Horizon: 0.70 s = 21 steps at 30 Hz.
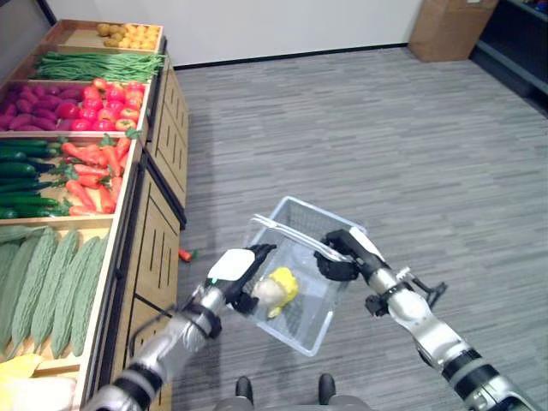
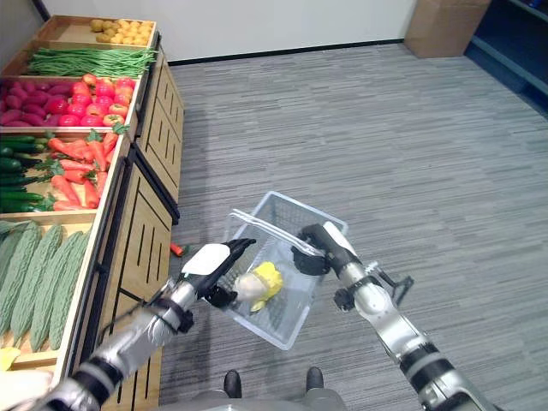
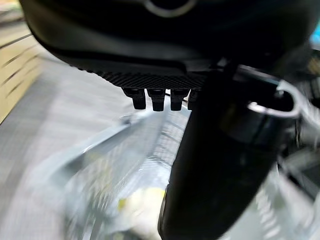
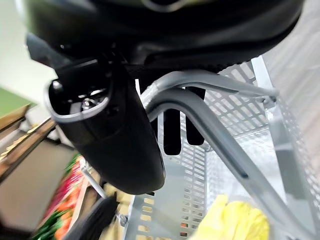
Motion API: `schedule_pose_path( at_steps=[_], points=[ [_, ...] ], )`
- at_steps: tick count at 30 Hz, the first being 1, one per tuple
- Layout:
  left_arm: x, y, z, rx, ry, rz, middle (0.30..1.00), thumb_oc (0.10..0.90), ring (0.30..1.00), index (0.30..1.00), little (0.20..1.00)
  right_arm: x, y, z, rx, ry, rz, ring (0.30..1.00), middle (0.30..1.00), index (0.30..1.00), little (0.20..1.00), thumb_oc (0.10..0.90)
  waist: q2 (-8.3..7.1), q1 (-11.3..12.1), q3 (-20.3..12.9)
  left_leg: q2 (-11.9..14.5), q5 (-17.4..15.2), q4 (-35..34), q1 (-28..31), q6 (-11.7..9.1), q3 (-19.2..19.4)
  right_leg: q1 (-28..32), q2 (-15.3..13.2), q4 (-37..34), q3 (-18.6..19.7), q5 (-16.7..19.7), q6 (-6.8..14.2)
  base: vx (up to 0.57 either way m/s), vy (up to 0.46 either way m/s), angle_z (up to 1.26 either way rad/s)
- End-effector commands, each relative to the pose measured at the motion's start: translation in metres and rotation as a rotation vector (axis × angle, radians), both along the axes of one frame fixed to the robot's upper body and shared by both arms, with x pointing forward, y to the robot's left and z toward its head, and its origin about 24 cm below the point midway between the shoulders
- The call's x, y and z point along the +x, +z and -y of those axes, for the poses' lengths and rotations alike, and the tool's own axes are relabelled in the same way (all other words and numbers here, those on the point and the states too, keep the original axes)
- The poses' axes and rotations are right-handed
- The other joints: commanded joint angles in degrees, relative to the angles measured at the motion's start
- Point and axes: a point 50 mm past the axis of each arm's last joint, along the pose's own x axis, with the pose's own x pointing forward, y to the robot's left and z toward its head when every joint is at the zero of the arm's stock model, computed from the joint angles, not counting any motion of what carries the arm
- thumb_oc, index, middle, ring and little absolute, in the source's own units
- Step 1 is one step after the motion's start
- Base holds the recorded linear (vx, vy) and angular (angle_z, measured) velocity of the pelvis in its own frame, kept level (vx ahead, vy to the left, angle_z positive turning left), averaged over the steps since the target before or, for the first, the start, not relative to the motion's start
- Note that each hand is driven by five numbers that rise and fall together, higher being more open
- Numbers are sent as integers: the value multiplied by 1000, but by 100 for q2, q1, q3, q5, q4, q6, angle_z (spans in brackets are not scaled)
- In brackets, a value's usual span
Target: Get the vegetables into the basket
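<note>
The right hand point(image 1: 339, 254) curls round the paired grey handles point(image 4: 200, 85) of a white plastic mesh basket point(image 1: 336, 321), holding it tilted above the grey striped carpet point(image 1: 377, 128). The left hand point(image 1: 244, 272) reaches over the basket's left rim, fingers spread open beside a pale yellow and white vegetable point(image 1: 276, 289) that sits inside the basket. Left of the arms stands a wooden produce stand point(image 1: 158, 248) with bins of green bitter gourds point(image 1: 47, 282), cucumbers point(image 1: 21, 175), orange-red carrots point(image 1: 94, 171), tomatoes point(image 1: 107, 107), green beans point(image 1: 98, 64) and yellowish potatoes point(image 1: 128, 36). One small red piece point(image 1: 185, 254) lies on the carpet beside the stand. The carpet stretches open to the far white wall, where a brown cardboard box point(image 1: 449, 26) is cut off.
</note>
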Motion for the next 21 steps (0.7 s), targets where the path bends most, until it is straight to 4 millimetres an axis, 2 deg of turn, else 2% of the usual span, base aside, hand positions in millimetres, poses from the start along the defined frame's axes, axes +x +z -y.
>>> schedule_pose_path(
  at_steps=[1,3,5,6,7,10,11,12,13,14,16,19,20,21],
  points=[
    [11,11,-28,-157,128,-14,1000,900,1000,1000,1000,23,55,12,74,-97,326,300,300,300,300,400,-251,120,-601,83,-317,7,4,-172,-249,75,-392,34,-192,-226,441,-3,-8,16],
    [3,4,-33,-195,173,-61,1000,900,1000,1000,1000,19,50,17,68,-120,314,300,300,300,300,400,-251,128,-598,75,-307,7,-9,-166,-277,78,-389,34,-207,-226,437,-11,-11,7],
    [-16,-19,-47,-223,278,-171,1000,900,1000,1000,1000,12,39,28,29,-169,278,300,300,300,300,400,-248,156,-568,73,-285,7,-31,-165,-310,77,-387,34,-232,-218,435,-16,-18,7],
    [-23,-25,-53,-195,295,-200,1000,900,1000,1000,1000,8,34,33,10,-190,264,300,300,300,300,400,-249,173,-557,73,-280,7,-37,-164,-334,77,-382,34,-238,-223,436,-12,-19,5],
    [-39,-41,-68,-117,355,-255,1000,900,1000,1000,1000,1,23,43,-20,-232,225,300,300,300,300,400,-252,200,-548,75,-269,7,-49,-161,-369,76,-376,34,-254,-232,436,-12,-21,7],
    [-70,-69,-84,-57,473,-402,1000,900,1000,1000,1000,-10,9,57,-80,-288,172,300,300,300,300,400,-249,234,-508,81,-238,7,-89,-163,-420,68,-377,34,-296,-232,436,-15,-18,8],
    [-70,-69,-84,-57,473,-402,1000,900,1000,1000,1000,-10,9,57,-80,-288,173,300,300,300,300,400,-247,233,-507,81,-238,7,-89,-163,-421,68,-377,34,-297,-232,436,-21,-22,9],
    [-94,-89,-89,19,507,-519,1000,900,1000,1000,1000,-16,3,65,-135,-311,149,300,300,300,300,400,-243,243,-478,85,-227,7,-105,-164,-447,61,-372,34,-311,-232,435,-16,-17,10],
    [-108,-99,-93,98,503,-590,1000,900,1000,1000,1000,-19,-2,71,-176,-326,130,300,300,300,300,400,-232,241,-470,87,-223,7,-117,-168,-453,59,-369,34,-314,-238,434,-20,-30,9],
    [-136,-115,-98,217,515,-721,1000,900,1000,1000,1000,-28,-14,84,-226,-374,72,300,300,300,300,400,-212,219,-439,109,-214,13,-130,-186,-453,69,-358,34,-331,-245,422,-13,-27,9],
    [-157,-123,-102,264,578,-823,1000,900,1000,1000,1000,-38,-25,95,-256,-418,10,300,300,300,300,400,-204,205,-398,143,-199,23,-146,-206,-471,81,-337,34,-347,-255,391,-7,-36,7],
    [-171,-127,-106,261,677,-888,1000,900,1000,1000,1000,-48,-35,104,-301,-440,-62,300,300,300,300,400,-194,175,-323,193,-182,38,-163,-229,-506,72,-298,95,-380,-288,340,-2,-47,6],
    [-175,-128,-105,223,745,-904,1000,900,1000,1000,1000,-58,-44,112,-342,-462,-119,300,300,300,300,400,-182,178,-280,225,-161,48,-182,-241,-546,34,-269,218,-398,-359,310,6,-52,8],
    [-175,-128,-105,222,745,-904,1000,900,1000,1000,1000,-58,-44,112,-342,-461,-119,300,300,300,300,400,-179,172,-280,227,-160,49,-185,-242,-550,28,-268,228,-401,-366,309,-8,-61,8]
  ],
)
